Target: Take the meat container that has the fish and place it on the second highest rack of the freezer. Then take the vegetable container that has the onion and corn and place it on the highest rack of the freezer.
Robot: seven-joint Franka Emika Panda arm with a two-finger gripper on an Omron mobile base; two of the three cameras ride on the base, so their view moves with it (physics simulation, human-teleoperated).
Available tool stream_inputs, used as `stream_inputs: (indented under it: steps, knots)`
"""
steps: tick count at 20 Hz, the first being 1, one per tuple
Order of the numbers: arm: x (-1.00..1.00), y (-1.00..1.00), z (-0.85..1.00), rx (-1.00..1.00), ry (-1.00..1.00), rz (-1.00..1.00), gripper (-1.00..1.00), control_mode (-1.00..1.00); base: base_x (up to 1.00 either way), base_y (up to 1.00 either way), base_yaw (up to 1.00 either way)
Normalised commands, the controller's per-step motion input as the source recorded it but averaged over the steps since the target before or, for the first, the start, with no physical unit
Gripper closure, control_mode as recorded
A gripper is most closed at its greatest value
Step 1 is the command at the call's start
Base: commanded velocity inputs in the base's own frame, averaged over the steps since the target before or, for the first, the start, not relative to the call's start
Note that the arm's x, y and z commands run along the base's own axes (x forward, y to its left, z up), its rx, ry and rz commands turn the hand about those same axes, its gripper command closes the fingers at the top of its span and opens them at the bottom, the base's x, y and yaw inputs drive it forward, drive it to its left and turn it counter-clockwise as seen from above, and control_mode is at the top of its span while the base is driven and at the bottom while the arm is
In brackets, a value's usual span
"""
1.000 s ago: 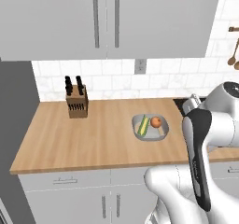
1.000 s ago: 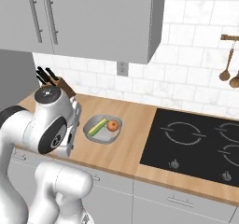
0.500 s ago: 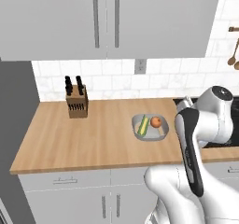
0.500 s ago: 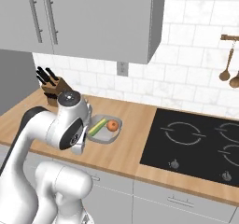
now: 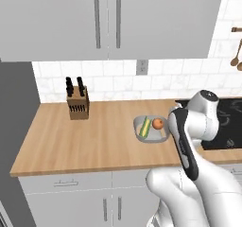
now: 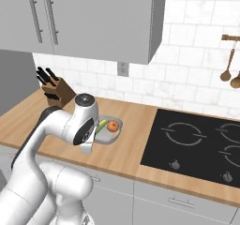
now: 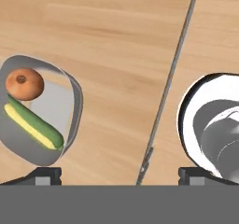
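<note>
The vegetable container (image 5: 155, 136) is a grey bowl on the wooden counter, just left of my arm. It holds the orange-brown onion (image 5: 158, 123) and the yellow-green corn (image 5: 145, 127). From the right base camera the container (image 6: 117, 122) sits behind my forearm with the onion (image 6: 112, 125) in it. In the hand view my gripper (image 7: 120, 176) is open and empty above the counter. There the container (image 7: 72, 111), the onion (image 7: 24, 84) and the corn (image 7: 32, 125) lie off to the left of the fingers. The meat container with the fish and the freezer racks are out of view.
A knife block (image 5: 77, 103) stands at the back left of the counter (image 5: 85, 141). A black cooktop (image 6: 197, 144) lies to the right. Wall cabinets (image 5: 108, 18) hang overhead, and wooden utensils (image 6: 230, 71) hang on the tiled wall. A tall grey panel (image 5: 14, 112) bounds the counter's left end.
My arm has swung in over the counter toward the vegetable container. The container, onion and corn have stayed put. The jaws remain wide apart.
</note>
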Motion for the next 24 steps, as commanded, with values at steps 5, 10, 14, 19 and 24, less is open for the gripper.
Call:
stream_inputs:
  steps: [5, 10, 14, 19, 24]
  knots:
    - [0.59, 0.0, -0.16, 0.06, 0.07, 0.0, -1.0, -1.0, 0.0, 0.0, 0.0]
    - [0.36, 0.0, -0.31, 0.01, 0.02, 0.0, -1.0, -1.0, 0.0, 0.0, 0.0]
    - [0.4, 0.04, -0.42, 0.0, 0.0, 0.0, -1.0, -1.0, 0.0, 0.0, 0.0]
    - [0.44, 0.17, -0.47, 0.0, 0.0, 0.0, -1.0, -1.0, 0.0, 0.0, 0.0]
    - [0.37, 0.12, -0.44, 0.0, 0.0, 0.0, -1.0, -1.0, 0.0, 0.0, 0.0]
